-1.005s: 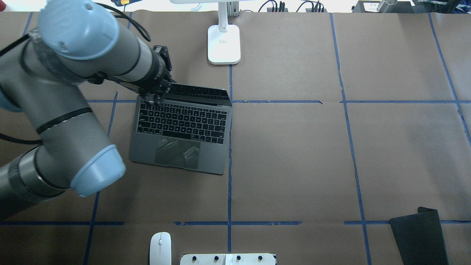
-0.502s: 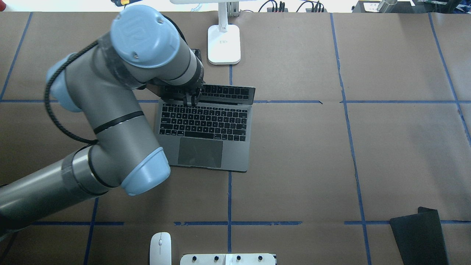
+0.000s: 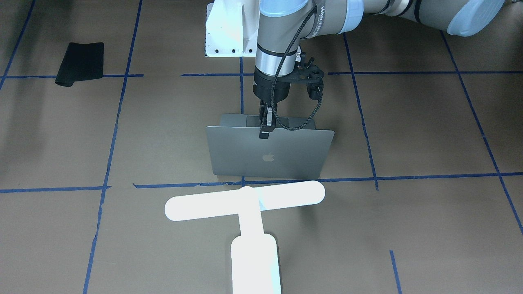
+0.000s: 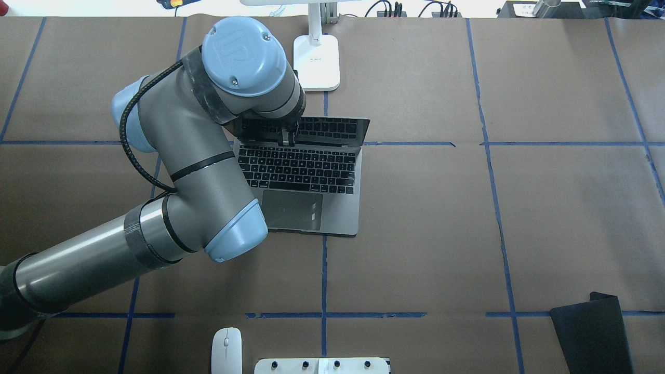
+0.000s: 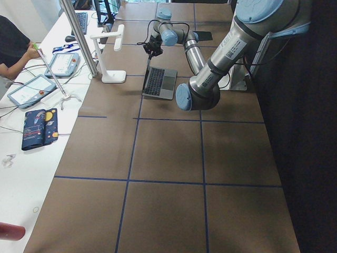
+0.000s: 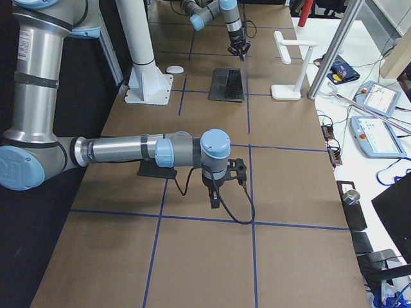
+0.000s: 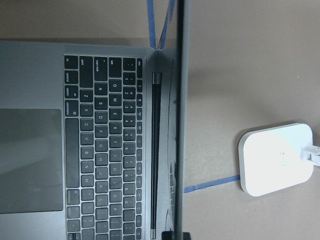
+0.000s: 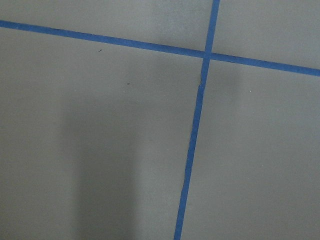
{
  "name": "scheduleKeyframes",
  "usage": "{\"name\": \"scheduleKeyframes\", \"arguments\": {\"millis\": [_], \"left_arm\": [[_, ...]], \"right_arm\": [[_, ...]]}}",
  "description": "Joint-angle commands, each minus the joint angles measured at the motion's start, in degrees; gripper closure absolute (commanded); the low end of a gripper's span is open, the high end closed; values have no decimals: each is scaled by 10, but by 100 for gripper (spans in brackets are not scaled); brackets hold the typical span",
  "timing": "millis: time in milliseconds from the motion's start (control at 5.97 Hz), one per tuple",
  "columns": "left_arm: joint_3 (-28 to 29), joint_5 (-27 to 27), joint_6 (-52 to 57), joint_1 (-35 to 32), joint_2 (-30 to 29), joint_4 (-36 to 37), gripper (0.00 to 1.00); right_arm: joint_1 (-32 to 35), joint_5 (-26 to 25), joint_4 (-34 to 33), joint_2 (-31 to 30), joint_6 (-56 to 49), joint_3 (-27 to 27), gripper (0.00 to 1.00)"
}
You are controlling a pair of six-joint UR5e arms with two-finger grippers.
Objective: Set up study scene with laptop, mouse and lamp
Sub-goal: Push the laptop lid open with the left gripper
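Overhead camera looked down from behind the robot; front camera faced it steeply; both shared the laptop (image 4: 304, 174); side cameras sighted along the table (image 5: 168, 153) from each end; wrist cameras sat close.

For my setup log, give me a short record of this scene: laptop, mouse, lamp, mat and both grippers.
laptop: open on the table, screen upright
left gripper: shut on the laptop's screen top edge
mouse: by the white pedestal, apart from the laptop
lamp: off, standing just beyond the laptop
black mat: robot's right, near edge
right gripper: above bare table, open or shut unclear
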Motion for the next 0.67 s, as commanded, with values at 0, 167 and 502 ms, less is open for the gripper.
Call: {"name": "scheduleKeyframes", "arguments": {"millis": [0,167,502], "left_arm": [[11,7,-26,0,-4,-1,100],[11,7,-28,0,-5,0,100],[16,10,-34,0,-4,-2,100]], "right_arm": [[0,0,0,0,1,0,0],[0,0,0,0,1,0,0],[0,0,0,0,0,0,0]]}}
